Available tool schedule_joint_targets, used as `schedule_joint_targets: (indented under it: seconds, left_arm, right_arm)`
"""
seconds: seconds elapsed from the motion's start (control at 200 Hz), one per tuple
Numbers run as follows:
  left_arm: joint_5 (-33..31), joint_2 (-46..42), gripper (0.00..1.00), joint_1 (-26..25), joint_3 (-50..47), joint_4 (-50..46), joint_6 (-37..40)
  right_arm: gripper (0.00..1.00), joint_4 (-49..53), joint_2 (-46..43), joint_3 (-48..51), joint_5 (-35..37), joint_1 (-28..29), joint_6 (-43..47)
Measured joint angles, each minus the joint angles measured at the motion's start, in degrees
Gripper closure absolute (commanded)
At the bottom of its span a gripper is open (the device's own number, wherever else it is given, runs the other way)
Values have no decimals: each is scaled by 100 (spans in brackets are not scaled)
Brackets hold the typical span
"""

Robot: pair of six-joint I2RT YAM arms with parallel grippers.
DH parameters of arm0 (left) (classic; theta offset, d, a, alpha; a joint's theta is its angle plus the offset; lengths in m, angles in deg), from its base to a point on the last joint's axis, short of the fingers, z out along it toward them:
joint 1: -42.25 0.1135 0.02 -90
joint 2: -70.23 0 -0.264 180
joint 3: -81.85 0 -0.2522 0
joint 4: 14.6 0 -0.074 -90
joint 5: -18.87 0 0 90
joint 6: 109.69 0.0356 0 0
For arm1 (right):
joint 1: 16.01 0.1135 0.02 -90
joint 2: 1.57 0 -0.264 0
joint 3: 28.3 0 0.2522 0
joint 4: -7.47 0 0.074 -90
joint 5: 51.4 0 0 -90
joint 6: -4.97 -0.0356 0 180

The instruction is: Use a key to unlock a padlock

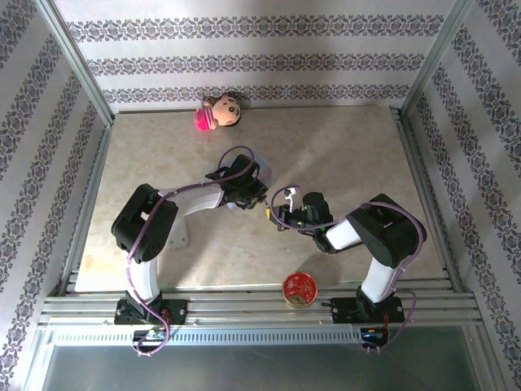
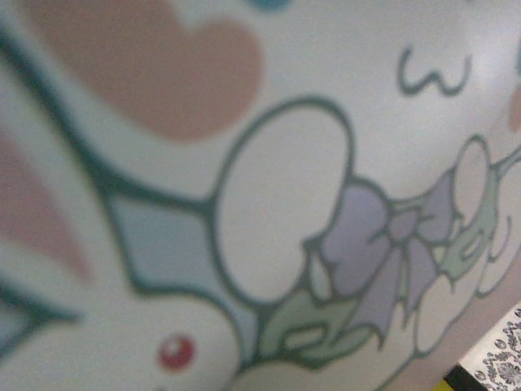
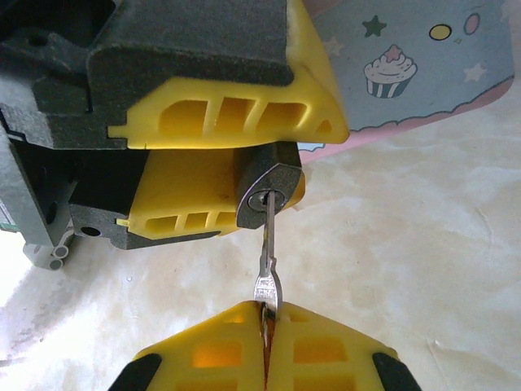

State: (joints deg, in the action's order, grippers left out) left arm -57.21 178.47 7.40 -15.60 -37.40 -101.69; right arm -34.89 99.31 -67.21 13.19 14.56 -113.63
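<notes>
In the right wrist view the padlock (image 3: 270,186), a small dark block, is clamped between the yellow fingers (image 3: 236,114) of my left gripper (image 3: 299,159), its keyhole facing the camera. The silver key (image 3: 267,244) has its blade in that keyhole. My right gripper (image 3: 266,309) is shut on the key's head at the bottom of the view. From above, the left gripper (image 1: 259,195) and right gripper (image 1: 278,216) meet tip to tip at mid-table. The padlock's metal loop is hidden behind the fingers.
A pale blue box (image 3: 407,65) with cupcake print lies just behind the left gripper; its blurred bunny print (image 2: 277,212) is close to the left wrist camera. A doll lies by the back wall. A red round tin (image 1: 299,290) stands at the near edge.
</notes>
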Motion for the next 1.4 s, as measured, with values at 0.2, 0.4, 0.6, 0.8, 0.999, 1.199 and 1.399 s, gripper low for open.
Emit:
schedule_joint_targets:
  seconds: [0.2, 0.4, 0.6, 0.8, 0.999, 1.199, 1.399]
  left_arm:
    - [37, 0, 94, 0, 20, -57, 76]
    - [37, 0, 95, 0, 35, -103, 96]
    - [105, 0, 94, 0, 74, -164, 101]
    - [107, 0, 94, 7, 164, -354, 127]
    - [109, 0, 94, 11, 199, -452, 146]
    - [103, 0, 94, 11, 199, -452, 142]
    - [87, 0, 94, 11, 199, -446, 138]
  right_arm:
    - [100, 372, -90, -76, -7, -48, -17]
    - [100, 507, -111, -133, -175, -114, -149]
    - [100, 911, -385, -155, -133, -120, -109]
    - [100, 1884, -704, -435, 210, 37, 267]
    - [100, 2667, -859, -710, 352, 83, 461]
    - [100, 2940, -859, -844, 352, 83, 437]
    - [100, 2944, -822, -874, 345, 81, -31]
